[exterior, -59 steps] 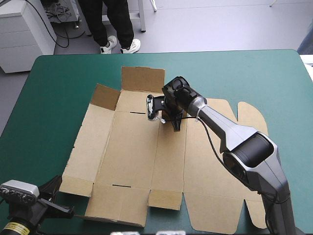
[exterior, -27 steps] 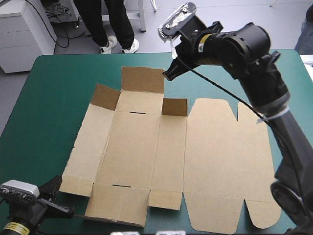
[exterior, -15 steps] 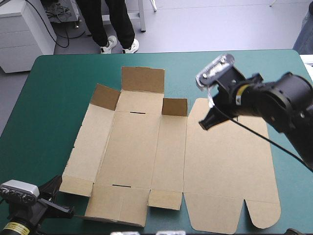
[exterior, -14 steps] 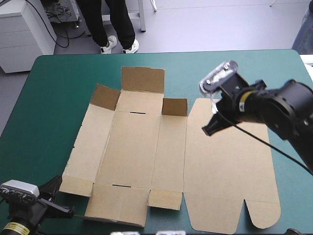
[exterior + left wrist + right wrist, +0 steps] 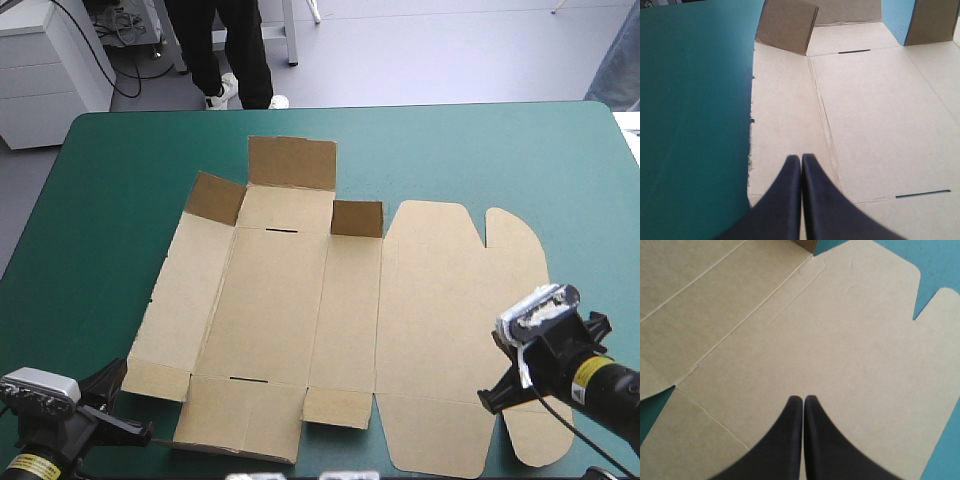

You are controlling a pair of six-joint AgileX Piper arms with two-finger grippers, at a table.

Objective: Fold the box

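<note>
The brown box (image 5: 300, 310) lies mostly flat in the middle of the teal-green table (image 5: 120, 170), with three flaps (image 5: 292, 162) raised along its far edge. My right gripper (image 5: 488, 400) is shut and empty, well above the near right part of the wide lid panel (image 5: 840, 330). In its own wrist view the right gripper (image 5: 803, 399) points across that panel toward the far flaps. My left gripper (image 5: 140, 432) sits shut at the near left corner of the box; the left wrist view shows this gripper (image 5: 801, 158) over the box's left side panel (image 5: 785, 110).
Bare teal-green cover (image 5: 690, 100) runs along the box's left edge. Bare cover also shows beyond the lid's rounded tabs (image 5: 940, 295) at the table's right side. A thin slot (image 5: 854, 51) is cut in the base panel near the far flaps.
My right arm left the small far flap, rose high, then swung back to well above the lid's near right part. That flap now stands raised. The left arm has not moved.
</note>
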